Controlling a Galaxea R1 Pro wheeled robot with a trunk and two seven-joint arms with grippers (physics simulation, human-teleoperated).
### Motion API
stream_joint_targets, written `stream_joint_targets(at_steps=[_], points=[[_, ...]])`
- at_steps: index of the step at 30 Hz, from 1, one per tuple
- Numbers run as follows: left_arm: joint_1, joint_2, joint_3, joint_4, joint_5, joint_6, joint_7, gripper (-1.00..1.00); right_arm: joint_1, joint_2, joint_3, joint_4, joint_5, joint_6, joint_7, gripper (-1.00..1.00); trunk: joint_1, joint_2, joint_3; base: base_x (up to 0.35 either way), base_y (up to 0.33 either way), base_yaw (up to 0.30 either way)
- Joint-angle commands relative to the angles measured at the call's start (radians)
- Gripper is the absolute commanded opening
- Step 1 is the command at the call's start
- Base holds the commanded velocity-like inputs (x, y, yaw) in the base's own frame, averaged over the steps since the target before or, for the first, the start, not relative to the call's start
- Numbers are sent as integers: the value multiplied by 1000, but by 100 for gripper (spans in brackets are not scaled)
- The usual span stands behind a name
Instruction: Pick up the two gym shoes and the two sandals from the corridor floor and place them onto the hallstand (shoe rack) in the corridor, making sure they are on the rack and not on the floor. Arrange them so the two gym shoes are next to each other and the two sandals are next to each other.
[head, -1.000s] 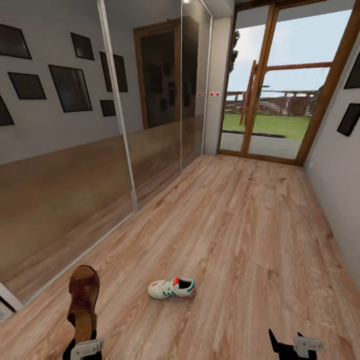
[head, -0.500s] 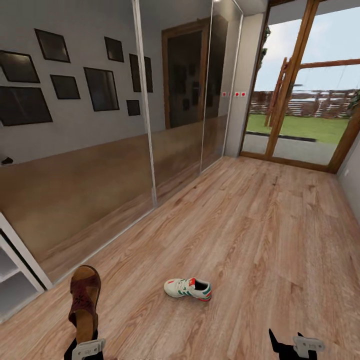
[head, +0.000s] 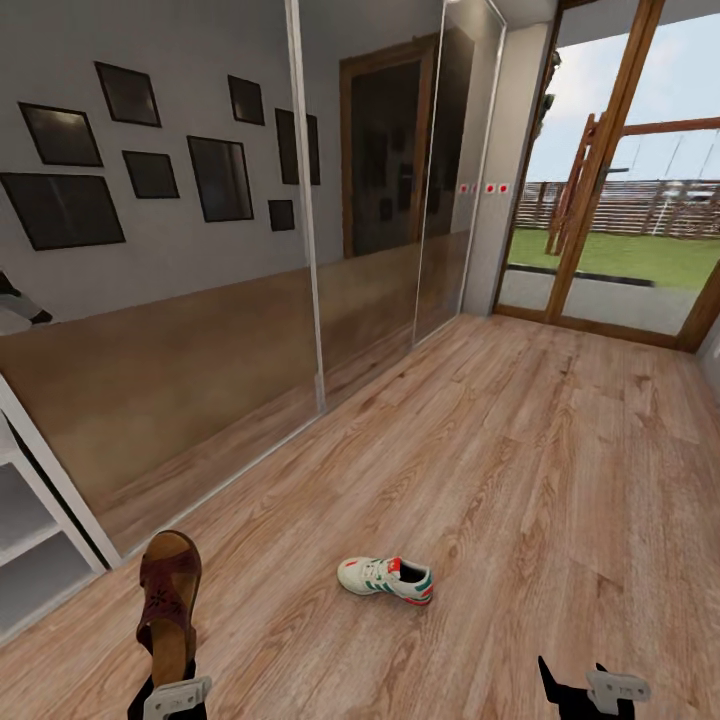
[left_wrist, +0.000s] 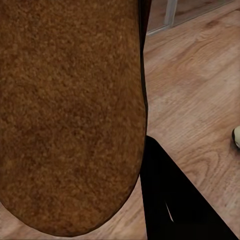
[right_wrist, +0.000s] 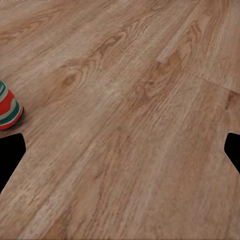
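Observation:
My left gripper (head: 170, 688) is shut on one brown sandal (head: 168, 603), holding it by the heel with the toe pointing away from me. The sandal's fuzzy brown sole (left_wrist: 70, 110) is close up in the left wrist view, beside one black finger (left_wrist: 175, 200). A white gym shoe (head: 386, 579) with green stripes and a red heel lies on its own on the corridor floor (head: 520, 480), ahead and between my arms. Its heel (right_wrist: 7, 107) shows at the edge of the right wrist view. My right gripper (head: 590, 690) hangs open over bare planks, with nothing between its fingers.
The corner of a white shelved unit (head: 30, 520) stands at the left edge; I cannot tell if it is the hallstand. Mirrored sliding doors (head: 300, 300) line the left wall. A glass door (head: 620, 240) to a garden closes the far end.
The camera has swung left, so the whole picture has shifted right and the white shelved unit has come into view. Both arms keep their pose and the sandal stays gripped.

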Motion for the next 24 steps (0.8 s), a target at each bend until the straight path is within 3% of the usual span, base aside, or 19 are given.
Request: stream_joint_targets(at_steps=[1,8,16,24], points=[[-1,1,2,1,0,-2,-2,-100,-1,0,-8,1,-2,-2,10,100,0,0,-1,0,0,1],[-1,4,2,-1,1,-3,-2,-100,-1,0,-8,1,-2,-1,10,100,0,0,-1,0,0,46],[-1,1,1,-1,-1,-3,-2,-100,-1,0,-9,1,-2,-1,10,100,0,0,-1,46,-12,243],[-1,-1,1,-1,-2,-3,-2,-100,-1,1,-7,1,-2,-2,10,100,0,0,-1,231,-144,276]])
